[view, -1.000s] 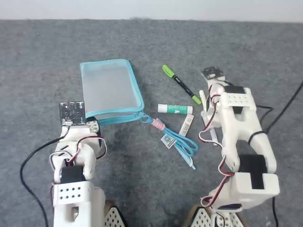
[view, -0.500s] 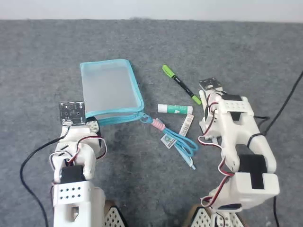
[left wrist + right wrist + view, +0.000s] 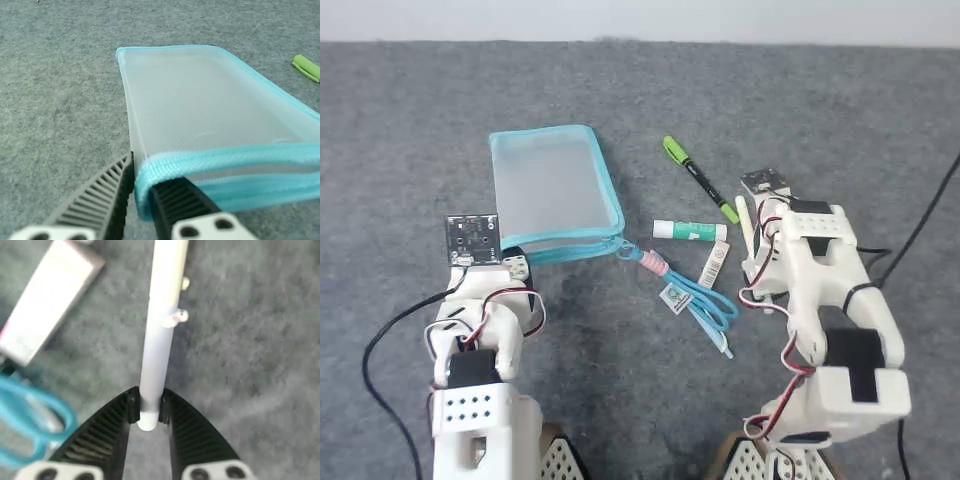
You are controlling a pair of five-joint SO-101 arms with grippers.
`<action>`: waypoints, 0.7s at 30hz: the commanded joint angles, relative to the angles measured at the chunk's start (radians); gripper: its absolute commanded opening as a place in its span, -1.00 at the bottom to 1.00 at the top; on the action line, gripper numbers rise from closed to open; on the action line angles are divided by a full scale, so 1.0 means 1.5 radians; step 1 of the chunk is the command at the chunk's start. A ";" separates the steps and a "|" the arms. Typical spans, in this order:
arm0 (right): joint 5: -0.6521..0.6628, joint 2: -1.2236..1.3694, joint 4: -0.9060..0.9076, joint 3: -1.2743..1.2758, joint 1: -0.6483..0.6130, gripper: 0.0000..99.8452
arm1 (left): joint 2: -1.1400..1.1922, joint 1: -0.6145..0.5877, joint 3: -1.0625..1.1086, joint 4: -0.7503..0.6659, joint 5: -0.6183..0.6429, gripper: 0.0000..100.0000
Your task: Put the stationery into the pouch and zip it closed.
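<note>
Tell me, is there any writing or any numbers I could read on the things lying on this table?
None can be read.
Glue stick: dark marks on its label, too small.
White packet: faint print, too small.
Small tag: a mark, too small.

The right arm (image 3: 820, 270) was drawn back toward the lower edge of the high view, and its wrist board (image 3: 765, 183) was brought down closer to the lower tip of the green marker (image 3: 701, 178). More of the white pen (image 3: 747, 225), clamped in the right gripper (image 3: 148, 397), was exposed at the arm's left side.
</note>
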 commanded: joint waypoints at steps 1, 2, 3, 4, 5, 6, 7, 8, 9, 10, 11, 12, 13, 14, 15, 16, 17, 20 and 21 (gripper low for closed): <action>0.020 -0.128 0.066 -0.025 -0.008 -0.99 | 0.001 0.002 -0.036 -0.031 0.041 -0.98; 0.038 -0.164 0.086 -0.025 -0.008 -0.99 | 0.001 0.002 -0.038 -0.035 0.050 -0.98; 0.049 -0.204 0.108 -0.025 -0.008 -0.99 | 0.001 0.002 -0.040 -0.035 0.054 -0.98; 0.060 -0.243 0.128 -0.025 -0.008 -0.99 | 0.001 0.003 -0.043 -0.035 0.057 -0.98; 0.071 -0.282 0.151 -0.025 -0.008 -0.99 | 0.001 0.003 -0.046 -0.035 0.058 -0.98; 0.077 -0.321 0.173 -0.025 -0.008 -0.99 | 0.001 0.003 -0.048 -0.035 0.059 -0.98; 0.082 -0.359 0.194 -0.025 -0.009 -0.99 | 0.001 0.004 -0.048 -0.035 0.059 -0.98; 0.086 -0.395 0.211 -0.025 -0.011 -0.99 | 0.001 0.006 -0.048 -0.035 0.059 -0.98; 0.088 -0.431 0.229 -0.025 -0.018 -0.99 | 0.001 0.006 -0.048 -0.035 0.059 -0.98; 0.091 -0.460 0.248 -0.025 -0.026 -0.99 | 0.001 0.006 -0.048 -0.035 0.059 -0.98; 0.091 -0.490 0.267 -0.025 -0.041 -0.99 | 0.001 0.006 -0.048 -0.035 0.059 -0.98; 0.091 -0.519 0.283 -0.025 -0.061 -0.99 | 0.001 0.006 -0.048 -0.035 0.059 -0.98; 0.088 -0.547 0.298 -0.025 -0.082 -0.99 | 0.001 0.006 -0.048 -0.035 0.059 -0.98; 0.086 -0.572 0.311 -0.025 -0.105 -0.99 | 0.001 0.006 -0.047 -0.035 0.059 -0.98; 0.084 -0.595 0.324 -0.025 -0.127 -0.99 | 0.001 0.006 -0.047 -0.035 0.059 -0.98; 0.080 -0.613 0.338 -0.025 -0.146 -0.99 | 0.001 0.006 -0.046 -0.035 0.059 -0.98; 0.070 -0.630 0.350 -0.025 -0.162 -0.99 | 0.001 0.004 -0.046 -0.034 0.059 -0.98; 0.057 -0.667 0.366 -0.027 -0.196 -0.99 | 0.001 0.005 -0.046 -0.034 0.059 -0.98; 0.057 -0.679 0.364 -0.029 -0.201 -0.99 | 0.001 0.006 -0.046 -0.034 0.059 -0.98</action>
